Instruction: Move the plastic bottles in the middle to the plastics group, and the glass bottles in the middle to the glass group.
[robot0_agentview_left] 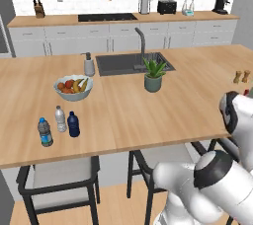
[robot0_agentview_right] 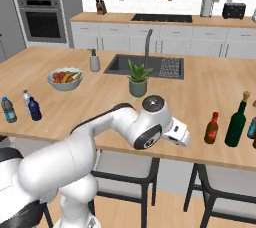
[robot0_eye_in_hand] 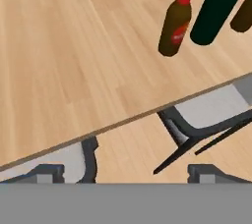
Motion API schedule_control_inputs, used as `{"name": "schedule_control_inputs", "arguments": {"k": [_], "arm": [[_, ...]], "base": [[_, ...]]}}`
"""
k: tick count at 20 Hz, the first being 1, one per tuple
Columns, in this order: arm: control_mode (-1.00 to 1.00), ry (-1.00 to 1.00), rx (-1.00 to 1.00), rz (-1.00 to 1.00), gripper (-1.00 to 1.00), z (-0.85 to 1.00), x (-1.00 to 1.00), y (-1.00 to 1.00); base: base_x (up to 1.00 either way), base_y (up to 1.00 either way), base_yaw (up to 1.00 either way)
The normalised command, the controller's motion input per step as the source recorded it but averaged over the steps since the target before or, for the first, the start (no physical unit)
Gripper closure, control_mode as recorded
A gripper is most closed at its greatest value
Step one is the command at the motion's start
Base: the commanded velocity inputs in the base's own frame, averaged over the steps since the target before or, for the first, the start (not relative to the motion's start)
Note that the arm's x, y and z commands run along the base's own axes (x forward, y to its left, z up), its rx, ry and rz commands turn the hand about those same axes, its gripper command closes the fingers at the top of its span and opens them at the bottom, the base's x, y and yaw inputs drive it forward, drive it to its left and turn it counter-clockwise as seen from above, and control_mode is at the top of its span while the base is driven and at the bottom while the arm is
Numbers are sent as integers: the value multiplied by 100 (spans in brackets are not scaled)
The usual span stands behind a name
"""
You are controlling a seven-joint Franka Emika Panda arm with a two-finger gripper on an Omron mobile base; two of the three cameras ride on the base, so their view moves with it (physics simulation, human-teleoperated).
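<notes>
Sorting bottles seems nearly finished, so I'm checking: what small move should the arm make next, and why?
Probably pull back from the counter edge: the fingers stand open and empty, with the amber bottle and green bottle upright together, the navy bottle beside the water bottles.

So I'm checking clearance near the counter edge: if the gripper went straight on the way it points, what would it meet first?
Probably the wooden counter top; the open gripper looks down across its edge. The amber bottle with the red cap stands farther on and to one side, though depth is unclear.
</notes>
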Motion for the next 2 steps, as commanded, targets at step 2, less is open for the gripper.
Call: {"name": "schedule_control_inputs", "arguments": {"k": [2], "arm": [[-100, -4, 0, 29, -100, 6, -74, 47]], "base": [[0, 0, 0]]}}
